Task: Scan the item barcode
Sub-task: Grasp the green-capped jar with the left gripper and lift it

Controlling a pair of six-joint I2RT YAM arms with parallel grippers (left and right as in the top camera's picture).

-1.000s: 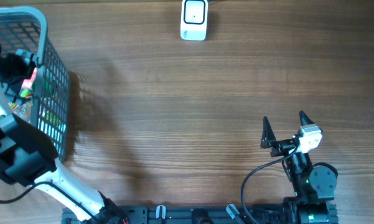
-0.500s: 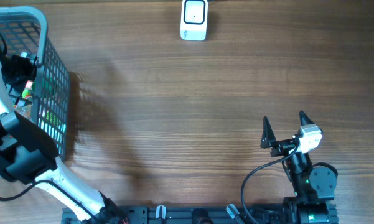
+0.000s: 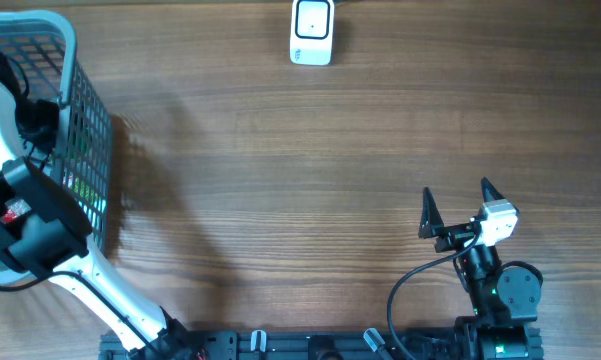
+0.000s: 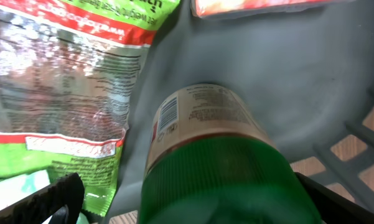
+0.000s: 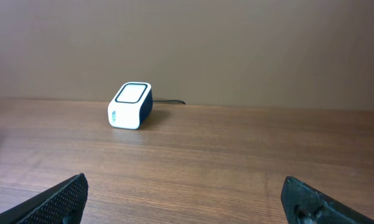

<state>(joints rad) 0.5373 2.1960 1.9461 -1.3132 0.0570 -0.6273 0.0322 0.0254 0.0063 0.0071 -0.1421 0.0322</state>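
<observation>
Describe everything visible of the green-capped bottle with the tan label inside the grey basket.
The green-capped bottle has a wide, glossy green plastic cap pointing at the left wrist camera and a tan printed label with a small barcode on its upper left side. It rests on the floor of the grey plastic basket, beside a crinkled green and red snack bag. The left gripper is open, fingers either side of the cap, not gripping. The bottle's base is out of sight.
</observation>
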